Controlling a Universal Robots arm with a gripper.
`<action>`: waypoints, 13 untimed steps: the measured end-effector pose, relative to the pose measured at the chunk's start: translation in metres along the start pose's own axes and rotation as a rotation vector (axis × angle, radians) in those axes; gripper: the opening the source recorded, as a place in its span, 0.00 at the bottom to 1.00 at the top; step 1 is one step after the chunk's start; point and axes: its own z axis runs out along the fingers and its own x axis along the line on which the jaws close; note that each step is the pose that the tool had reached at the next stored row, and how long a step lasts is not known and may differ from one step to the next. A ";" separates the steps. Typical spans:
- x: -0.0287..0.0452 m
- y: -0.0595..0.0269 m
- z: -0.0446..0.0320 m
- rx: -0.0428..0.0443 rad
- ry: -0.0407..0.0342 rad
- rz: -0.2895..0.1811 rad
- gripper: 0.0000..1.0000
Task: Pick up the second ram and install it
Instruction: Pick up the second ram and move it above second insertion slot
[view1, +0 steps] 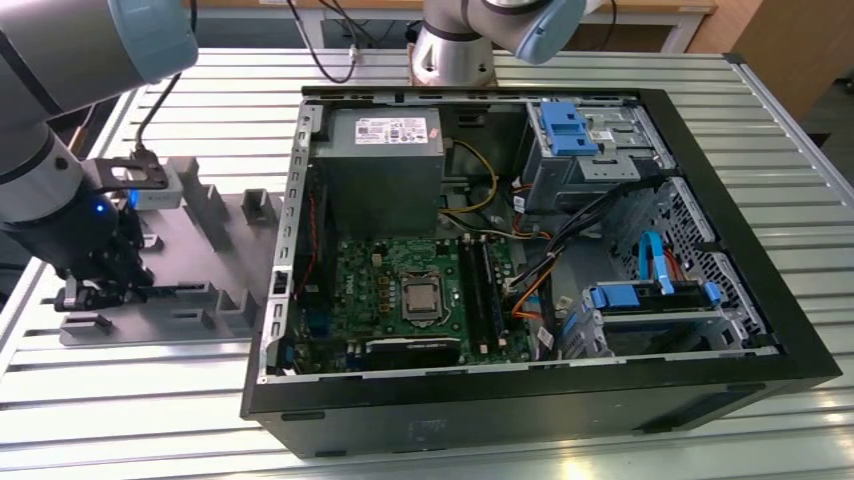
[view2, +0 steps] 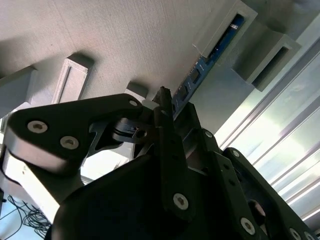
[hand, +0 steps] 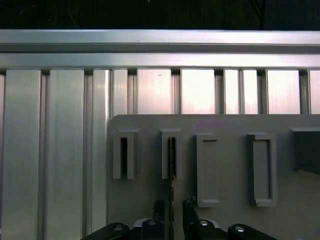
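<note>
over grey tray (view1: 187, 322), arm (view1: 40, 170) bent down; pincer (hand: 173, 204) slightly open astride second ram (hand: 171, 165), w/ gaps.

My gripper (view2: 170, 107) is matt black, with smooth links and bright metal screw heads. The holder tray (view2: 125, 45) under it is grey plastic with a fine, slightly rough grain. The memory stick (view2: 194, 74) is a blue board with a faint gloss and matt black chips. The table (hand: 155, 90) is ribbed bare metal with a satin sheen. The computer case (view1: 534, 415) is matt black outside and dull grey sheet metal inside.
</note>
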 end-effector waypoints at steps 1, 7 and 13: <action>0.0000 0.0000 0.0003 -0.0001 -0.0002 0.000 0.29; 0.0001 0.0000 0.0020 -0.0001 -0.0009 0.000 0.20; 0.0001 0.0000 0.0029 -0.0002 -0.0016 0.000 0.19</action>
